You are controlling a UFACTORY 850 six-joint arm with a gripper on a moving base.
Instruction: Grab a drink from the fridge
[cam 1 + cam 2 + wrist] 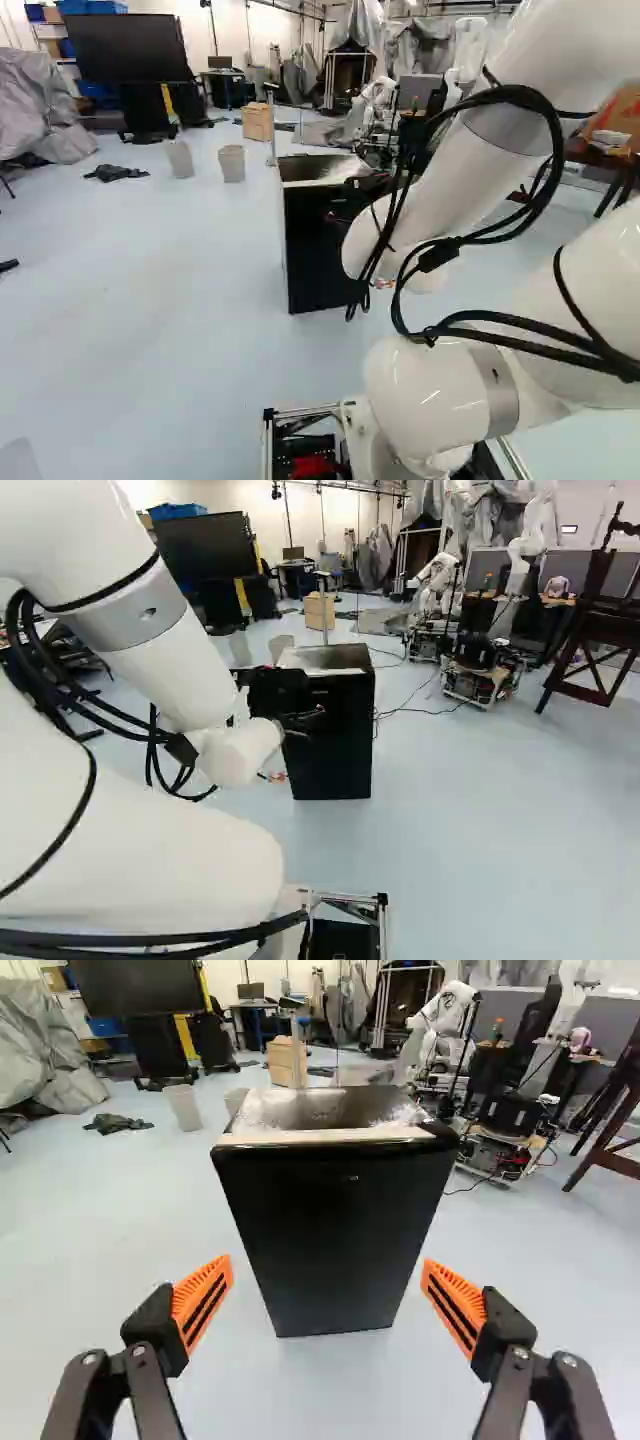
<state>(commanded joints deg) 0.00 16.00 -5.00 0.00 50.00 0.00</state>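
"Well, where was the fridge (pixel 335 1230) from where you stood?"

"Upright on the pale floor (pixel 180 260), near the middle of the left base view, with its black door shut. It was straight ahead of the gripper (pixel 308 723), close by."

"And how did the fingers stand?"

"Wide apart, I'd say. In the wrist view the gripper (pixel 328 1263) had its orange pads (pixel 203 1300) spread, with nothing pinched in them. I could see the fridge between and beyond them, its top silvery and patchy."

"What about the arm?"

"That big white arm (pixel 510 130) reached down toward the fridge, black cables (pixel 545 180) looping off it."

"Anything around?"

"Two pale bins (pixel 231 163) stood past the fridge, to its left in the left base view, and a dark cloth (pixel 115 173) lay crumpled farther left. Behind was a wooden cabinet (pixel 319 611), and a big black screen (pixel 125 48) beyond the bins. Over at the right of the right base view, I saw a dark wooden frame (pixel 592 630)."
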